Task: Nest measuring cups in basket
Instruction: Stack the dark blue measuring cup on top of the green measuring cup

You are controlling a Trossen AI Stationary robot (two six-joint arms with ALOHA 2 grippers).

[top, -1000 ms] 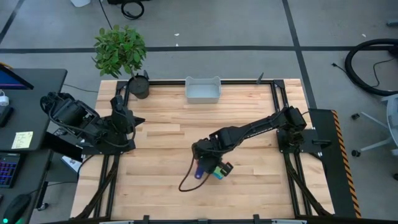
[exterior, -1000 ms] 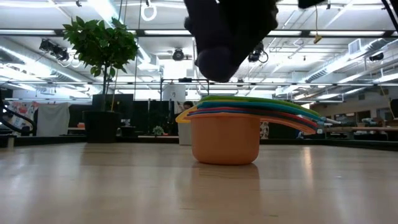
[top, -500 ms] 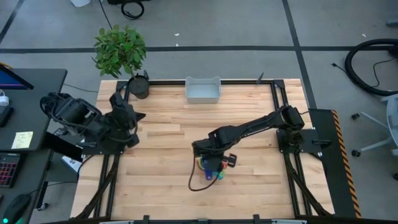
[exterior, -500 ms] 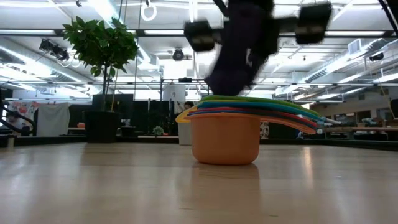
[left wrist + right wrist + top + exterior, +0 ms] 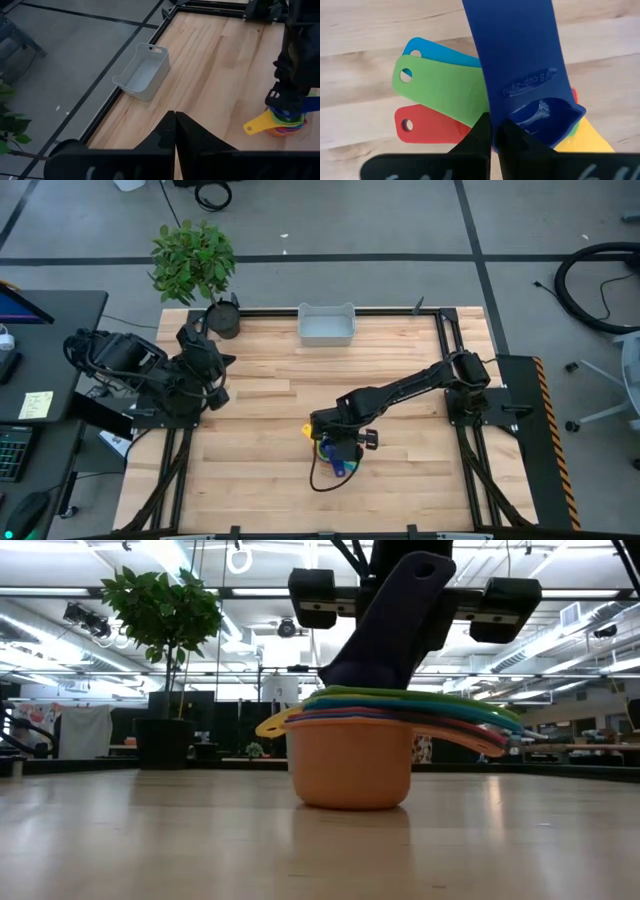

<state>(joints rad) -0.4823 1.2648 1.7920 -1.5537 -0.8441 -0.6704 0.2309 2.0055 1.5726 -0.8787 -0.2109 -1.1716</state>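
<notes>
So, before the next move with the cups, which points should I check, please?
1. Right gripper over the nested measuring cups: ok.
2. Dark blue cup fully seated in the stack: not ok, it stands tilted.
3. Right gripper's hold on the dark blue cup: cannot tell.
4. Basket free at the table's far edge: ok.
5. Stack inside the basket: not ok, it sits on the table.
6. Left gripper out of the way: ok.

- The measuring cups [image 5: 350,755] are seen as smooth, slightly glossy plastic.
- The table [image 5: 260,430] is made of pale planked wood, faintly sheened.
- The basket [image 5: 141,72] is moulded in matt plastic.
</notes>
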